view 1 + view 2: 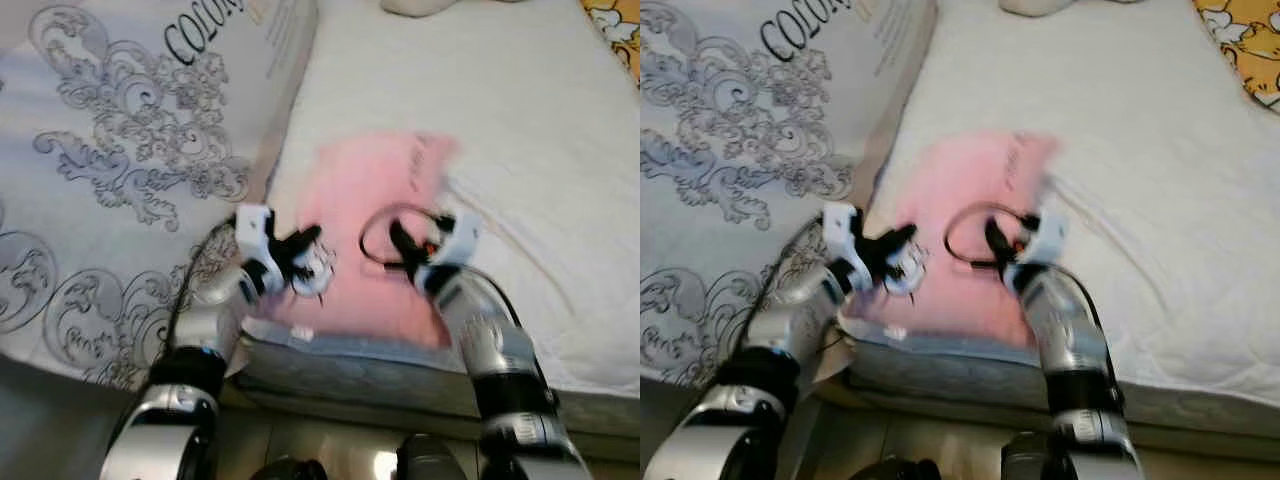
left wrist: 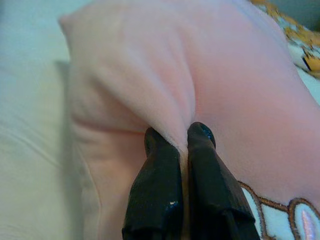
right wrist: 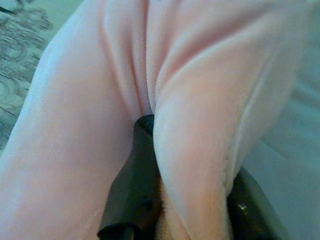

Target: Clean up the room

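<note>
- So there's a pink pillow (image 1: 365,235) lying in the middle of the frame on a bed (image 1: 520,130) with a white sheet, down near the bed's front edge.
- The left tool (image 1: 300,262) sits at the pillow's lower left corner. In the left wrist view its two black fingers (image 2: 160,195) are squeezed together with a fold of the pink fleece pinched between them, so it's clenched on the pillow.
- The right tool (image 1: 405,245) is at the center-right of the frame, on the pillow's right side. In the right wrist view a thick ridge of pink fabric runs between its fingers (image 3: 132,190), one finger on each side, so it's gripping the pillow too.
- A black cable (image 1: 375,235) loops over the pillow just left of the right tool.
- The pillow has some embroidered patch with a brown outline showing at the lower right of the left wrist view, can't tell what it is.
- Upper left of the frame is a grey patterned mattress (image 1: 130,150) with scrollwork, sitting right alongside the bed.
- Top right corner has a bit of yellow patterned fabric (image 1: 615,25).
</note>
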{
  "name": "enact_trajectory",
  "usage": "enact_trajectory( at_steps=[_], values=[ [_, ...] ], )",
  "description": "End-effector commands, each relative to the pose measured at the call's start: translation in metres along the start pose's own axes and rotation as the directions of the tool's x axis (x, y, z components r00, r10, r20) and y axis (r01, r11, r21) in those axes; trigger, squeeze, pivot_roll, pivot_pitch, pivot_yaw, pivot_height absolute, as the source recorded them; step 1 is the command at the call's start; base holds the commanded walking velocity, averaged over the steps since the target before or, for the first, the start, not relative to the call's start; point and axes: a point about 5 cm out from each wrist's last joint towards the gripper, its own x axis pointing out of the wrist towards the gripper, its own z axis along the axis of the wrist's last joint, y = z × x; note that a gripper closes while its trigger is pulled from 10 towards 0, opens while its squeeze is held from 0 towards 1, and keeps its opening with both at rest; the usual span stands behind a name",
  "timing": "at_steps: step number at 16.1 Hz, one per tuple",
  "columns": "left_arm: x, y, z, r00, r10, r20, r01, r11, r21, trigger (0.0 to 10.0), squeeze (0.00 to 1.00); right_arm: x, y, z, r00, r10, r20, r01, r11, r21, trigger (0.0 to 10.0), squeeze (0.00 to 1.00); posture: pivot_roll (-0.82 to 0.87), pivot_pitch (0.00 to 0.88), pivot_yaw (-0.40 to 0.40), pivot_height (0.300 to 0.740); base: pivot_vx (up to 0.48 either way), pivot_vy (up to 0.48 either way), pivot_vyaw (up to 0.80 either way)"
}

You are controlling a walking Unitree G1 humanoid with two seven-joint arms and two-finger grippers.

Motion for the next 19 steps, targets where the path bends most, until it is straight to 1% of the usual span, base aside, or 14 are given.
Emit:
enact_trajectory(
  at_steps=[1, 3, 5, 7, 8, 9, 10, 11, 12, 13, 14, 16, 17, 19],
  values=[
    [-0.001, 0.008, 0.016, 0.998, 0.035, 0.049, -0.036, 0.999, 0.022, 0.0, 0.00, 0.010, 0.016, 0.000, 0.998, 0.060, -0.005, -0.060, 0.998, -0.035, 0.0, 0.00, -0.19, 0.000, 0.185, 0.740, 0.000, 0.000, 0.00],
    [-0.003, 0.017, 0.028, 0.994, 0.076, 0.073, -0.079, 0.996, 0.046, 0.0, 0.00, 0.021, 0.027, 0.009, 0.995, 0.099, 0.007, -0.098, 0.990, -0.099, 0.0, 0.00, -0.18, 0.000, 0.180, 0.740, 0.000, 0.000, 0.00],
    [-0.003, 0.022, 0.036, 0.993, 0.092, 0.074, -0.099, 0.991, 0.093, 0.0, 0.00, 0.031, 0.033, 0.019, 0.993, 0.113, 0.022, -0.109, 0.987, -0.114, 0.0, 0.00, -0.18, 0.000, 0.173, 0.740, 0.000, 0.000, 0.00],
    [-0.002, 0.027, 0.045, 0.992, 0.101, 0.069, -0.111, 0.983, 0.147, 0.0, 0.00, 0.040, 0.034, 0.027, 0.993, 0.113, 0.035, -0.107, 0.984, -0.140, 0.0, 0.00, -0.17, 0.002, 0.168, 0.740, 0.000, 0.000, 0.00],
    [0.000, 0.031, 0.052, 0.991, 0.114, 0.067, -0.125, 0.975, 0.183, 0.0, 0.00, 0.046, 0.033, 0.031, 0.994, 0.107, 0.031, -0.102, 0.983, -0.151, 0.0, 0.00, -0.15, 0.025, 0.164, 0.740, 0.000, 0.000, 0.00],
    [0.001, 0.032, 0.055, 0.991, 0.121, 0.059, -0.130, 0.970, 0.203, 0.0, 0.00, 0.049, 0.031, 0.033, 0.996, 0.089, 0.026, -0.084, 0.983, -0.162, 0.0, 0.00, -0.14, 0.041, 0.162, 0.740, 0.000, 0.000, 0.00],
    [0.002, 0.034, 0.054, 0.991, 0.127, 0.051, -0.135, 0.968, 0.210, 0.0, 0.00, 0.050, 0.030, 0.032, 0.997, 0.080, 0.023, -0.075, 0.983, -0.165, 0.0, 0.00, -0.14, 0.046, 0.162, 0.740, 0.000, 0.000, 0.00],
    [0.005, 0.033, 0.050, 0.992, 0.125, 0.020, -0.126, 0.967, 0.222, 0.0, 0.00, 0.049, 0.024, 0.030, 0.999, 0.042, 0.022, -0.038, 0.985, -0.166, 0.0, 0.00, -0.13, 0.091, 0.158, 0.740, 0.000, 0.000, 0.00],
    [0.006, 0.033, 0.049, 0.993, 0.121, 0.012, -0.120, 0.967, 0.226, 0.0, 0.00, 0.049, 0.022, 0.029, 0.999, 0.036, 0.021, -0.032, 0.986, -0.165, 0.0, 0.00, -0.13, 0.091, 0.158, 0.740, 0.000, 0.000, 0.00],
    [0.009, 0.031, 0.047, 0.993, 0.113, -0.023, -0.103, 0.964, 0.247, 0.0, 0.00, 0.048, 0.019, 0.022, 1.000, 0.014, 0.008, -0.012, 0.987, -0.159, 0.0, 0.00, -0.12, 0.134, 0.158, 0.740, 0.000, 0.000, 0.00],
    [0.011, 0.031, 0.046, 0.993, 0.112, -0.044, -0.097, 0.960, 0.261, 0.0, 0.00, 0.047, 0.017, 0.017, 1.000, 0.002, -0.006, -0.003, 0.986, -0.164, 0.0, 0.00, -0.12, 0.152, 0.160, 0.740, 0.000, 0.000, 0.00],
    [0.013, 0.032, 0.048, 0.989, 0.135, -0.055, -0.116, 0.956, 0.271, 0.0, 0.00, 0.047, 0.018, 0.011, 1.000, 0.001, -0.021, -0.005, 0.983, -0.182, 0.0, 0.00, -0.13, 0.192, 0.163, 0.740, 0.000, 0.000, 0.00],
    [0.015, 0.033, 0.050, 0.986, 0.158, -0.048, -0.139, 0.951, 0.277, 0.0, 0.00, 0.046, 0.015, 0.011, 1.000, -0.002, -0.022, -0.002, 0.981, -0.195, 0.0, 0.00, -0.14, 0.225, 0.165, 0.740, 0.000, 0.000, 0.00],
    [0.017, 0.033, 0.055, 0.984, 0.172, -0.039, -0.154, 0.947, 0.281, 0.0, 0.00, 0.047, 0.015, 0.013, 1.000, -0.010, -0.022, 0.005, 0.977, -0.215, 0.0, 0.00, -0.14, 0.236, 0.164, 0.740, 0.000, 0.000, 0.00]
  ],
)
